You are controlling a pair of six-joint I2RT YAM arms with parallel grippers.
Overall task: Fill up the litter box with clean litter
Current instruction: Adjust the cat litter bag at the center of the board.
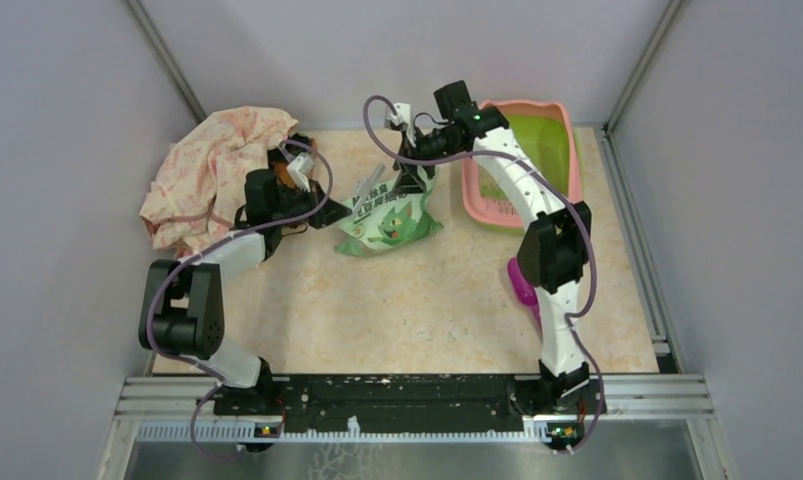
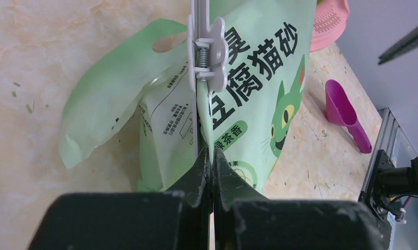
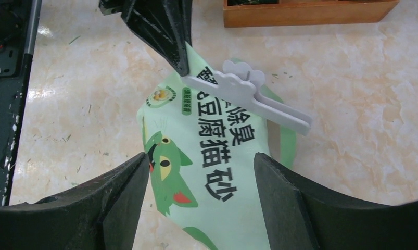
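Since only a few loose granules show anywhere, the clean litter is judged to be sealed inside the green printed bag point(image 1: 387, 222), which slumps mid-surface. The litter box point(image 1: 489, 205) sits just right of it at the far right corner, and its lime basin looks bare where the arm does not hide it. The bag is soft film, likely bottom-heavy and slippery. A white spring clip point(image 3: 248, 94) pins the folded mouth shut. The best hold is judged to be the doubled top edge beside the clip, not the sagging belly. The left hand point(image 2: 211, 156) is clenched on that edge just below the clip. The right hand point(image 3: 200, 154) is spread wide over the printed face, touching nothing. The clip's lobed end looks like the place to squeeze it open. Tipping the bag once unclipped risks a spill.
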